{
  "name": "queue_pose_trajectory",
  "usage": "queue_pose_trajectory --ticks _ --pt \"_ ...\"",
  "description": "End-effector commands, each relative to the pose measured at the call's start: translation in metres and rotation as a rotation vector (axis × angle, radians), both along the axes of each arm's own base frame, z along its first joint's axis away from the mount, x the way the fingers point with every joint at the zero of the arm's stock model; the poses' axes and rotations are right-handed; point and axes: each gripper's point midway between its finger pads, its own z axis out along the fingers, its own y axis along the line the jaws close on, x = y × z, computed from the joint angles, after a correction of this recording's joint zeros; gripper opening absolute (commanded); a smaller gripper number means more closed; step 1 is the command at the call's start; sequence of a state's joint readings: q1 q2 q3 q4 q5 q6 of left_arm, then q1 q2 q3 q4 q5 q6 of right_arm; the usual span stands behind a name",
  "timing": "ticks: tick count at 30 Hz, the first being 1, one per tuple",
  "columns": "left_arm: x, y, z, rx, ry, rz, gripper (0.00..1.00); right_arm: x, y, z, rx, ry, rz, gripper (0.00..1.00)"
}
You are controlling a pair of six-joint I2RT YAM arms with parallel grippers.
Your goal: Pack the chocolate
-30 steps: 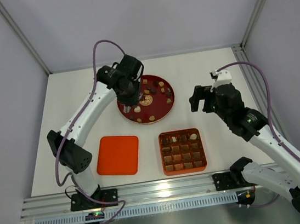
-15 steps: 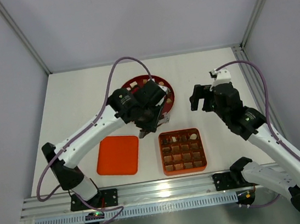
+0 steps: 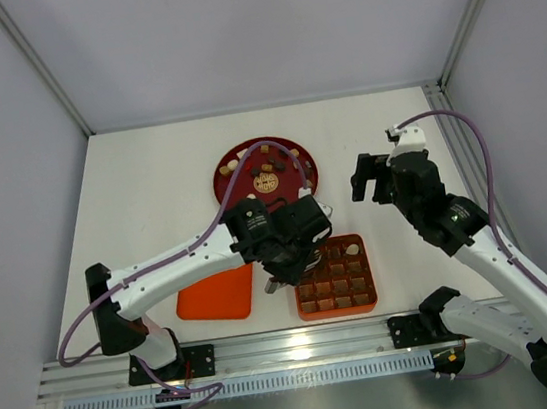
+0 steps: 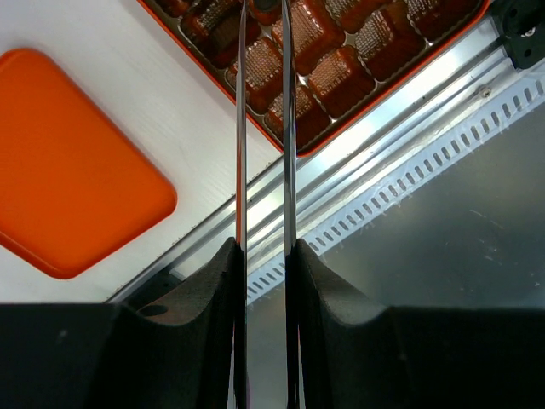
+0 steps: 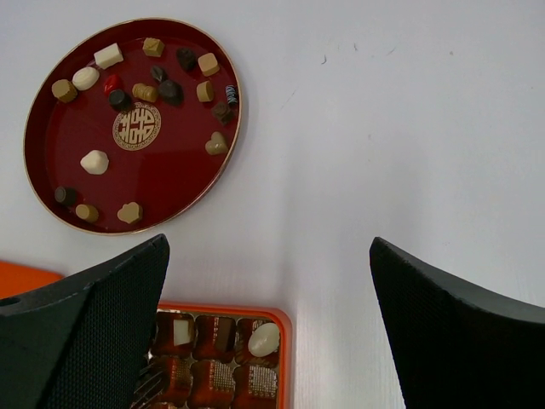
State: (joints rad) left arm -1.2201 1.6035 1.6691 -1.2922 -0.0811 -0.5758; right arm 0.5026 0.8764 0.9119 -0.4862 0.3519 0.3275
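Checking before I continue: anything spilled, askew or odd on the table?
Nothing stands out: chocolate pieces lie only on the round dark-red plate and in the orange-red gridded tray; the flat orange-red lid lies beside it.

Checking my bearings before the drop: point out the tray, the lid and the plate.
tray [image 3: 340,311]: top view, near rim.
lid [image 4: 77,183]: left wrist view, middle of flat top.
plate [image 5: 166,183]: right wrist view, bare red floor.

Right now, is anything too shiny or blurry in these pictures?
Left wrist view: the metal rail gleams white with glare. Top view: it shows only one small bright spot. Right wrist view: soft, even light, the red plate looks sharp, no glare.
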Motion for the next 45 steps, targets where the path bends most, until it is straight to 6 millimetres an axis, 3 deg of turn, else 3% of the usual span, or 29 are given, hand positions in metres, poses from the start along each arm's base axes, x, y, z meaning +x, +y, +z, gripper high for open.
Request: queue_pose_trajectory --ticks 1,27,34,41,44,45 --pt "-0.005 -0.008 0.017 -0.089 -0.014 0.005 0.26 -0.001 -0.005 0.026 0.020 -0.059 -0.022 1.00" --pt "-0.005 -0.015 -0.007 -0.052 -0.010 -0.019 0.32 -0.001 -0.005 0.023 0.018 -0.053 -0.020 1.00" --pt "-0.002 -0.014 -0.001 -0.058 -0.028 -0.022 0.35 -0.001 -0.005 0.024 0.017 -0.054 -0.020 1.00" --pt "0.023 -0.005 0.031 -0.109 -0.107 0.018 0.35 0.000 -0.002 0.023 0.021 -0.052 -0.009 1.00" --pt "0.054 0.010 0.042 -0.129 -0.128 0.090 0.35 0.000 0.000 0.023 0.024 -0.051 0.001 1.00" --pt "0.076 0.018 0.049 -0.150 -0.146 0.148 0.35 0.001 0.002 0.024 0.027 -0.051 0.010 1.00"
